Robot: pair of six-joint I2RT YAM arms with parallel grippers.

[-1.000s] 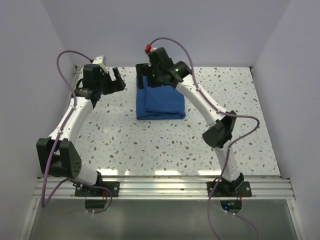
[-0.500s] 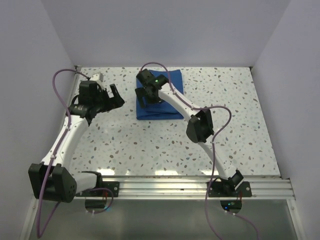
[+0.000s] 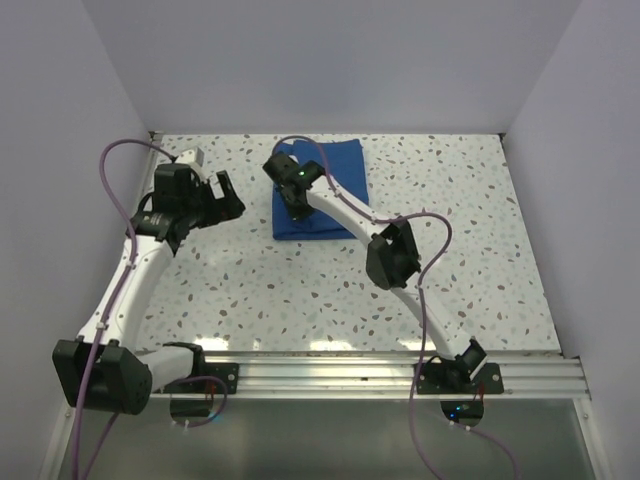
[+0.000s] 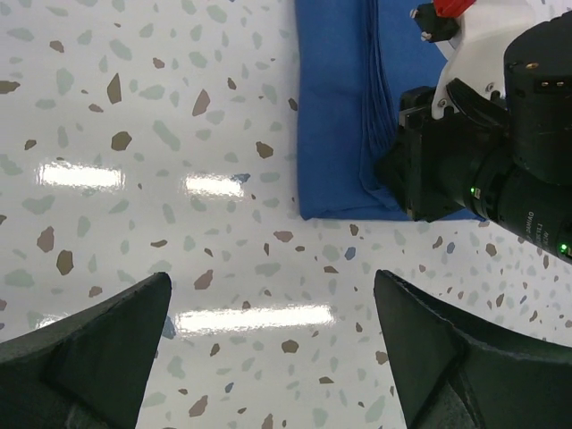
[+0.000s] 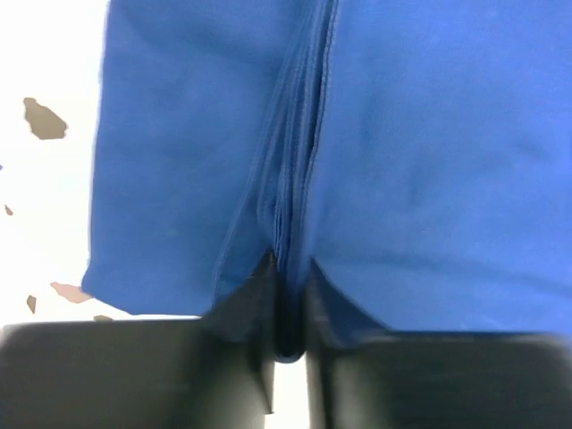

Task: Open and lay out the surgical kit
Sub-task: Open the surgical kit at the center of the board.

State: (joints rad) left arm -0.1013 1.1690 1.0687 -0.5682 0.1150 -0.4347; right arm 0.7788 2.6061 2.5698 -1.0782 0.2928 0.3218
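Blue cloth wrap (image 3: 340,165), stacked folds nipped btwn R jaws, speckled table (image 3: 300,280).

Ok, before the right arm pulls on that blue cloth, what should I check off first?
1. Right gripper pinched on the blue wrap at its folded edges: ok.
2. Number of layers caught: cannot tell.
3. Left gripper open, apart from the wrap: ok.
4. Wrap lying folded on the table: ok.
5. Anything inside the wrap: cannot tell, nothing shows.
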